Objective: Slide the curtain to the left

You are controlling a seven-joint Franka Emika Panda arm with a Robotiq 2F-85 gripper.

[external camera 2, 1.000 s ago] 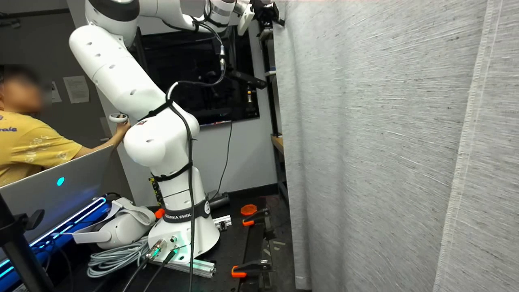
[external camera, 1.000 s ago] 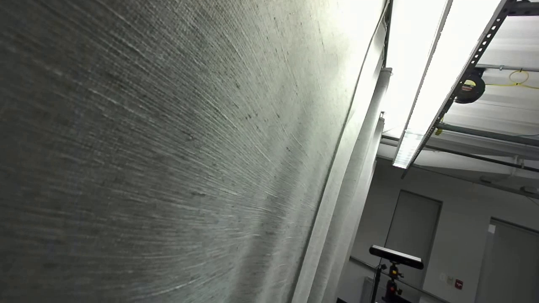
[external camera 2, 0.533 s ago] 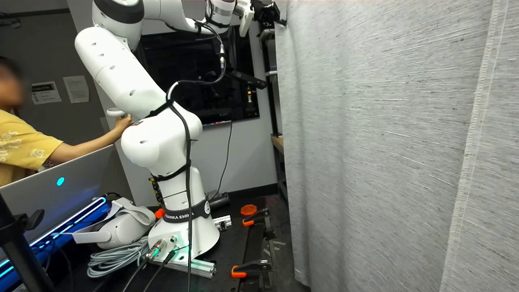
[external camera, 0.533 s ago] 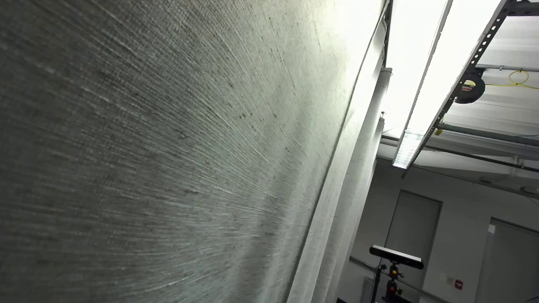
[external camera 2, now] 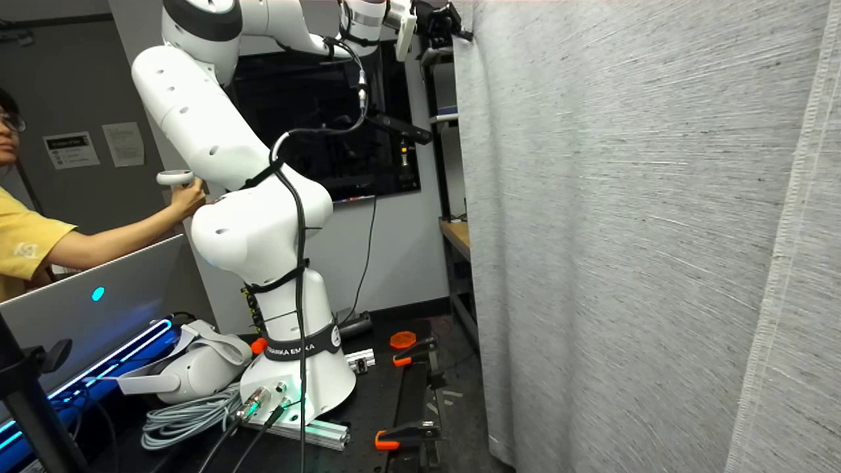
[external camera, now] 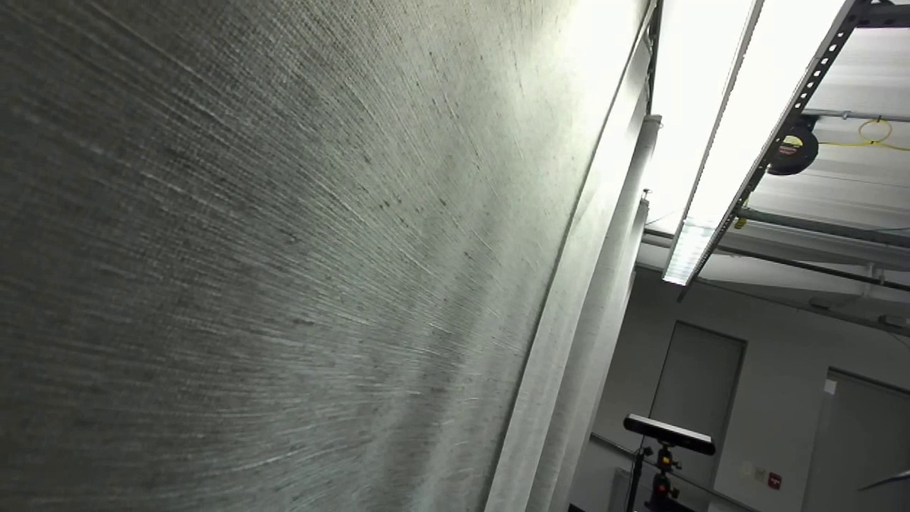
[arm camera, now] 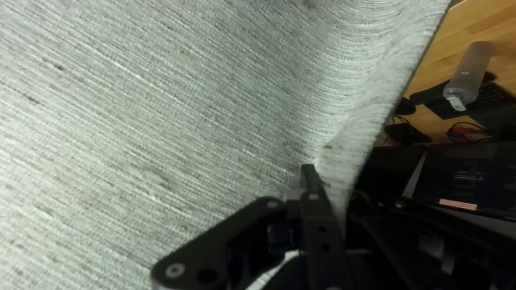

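My end effector point(arm camera: 332, 188) is clamped on the curtain point(arm camera: 161, 100), its fingers point(arm camera: 317, 213) together but for the cloth pinched between them, close to the free edge; one finger lies along the near face, the other shows dark past the edge. In an exterior view my arm point(external camera 2: 197, 125) reaches across and meets that edge high up. Beyond it, in the wrist view, a pale bottle point(arm camera: 469, 72) sits by a black keyboard point(arm camera: 492, 97) on a wooden table point(arm camera: 483, 24); what is in the bottle I cannot tell. The curtain hangs with its long axis upright and its folds running top to bottom, filling much of both exterior views; below my grip its edge drops toward the floor point(external camera 2: 466, 378), slanting slightly. Well apart from the curtain, a person point(external camera 2: 26, 243) holds a white controller point(external camera 2: 175, 177) near my arm, above an open laptop point(external camera 2: 128, 295).
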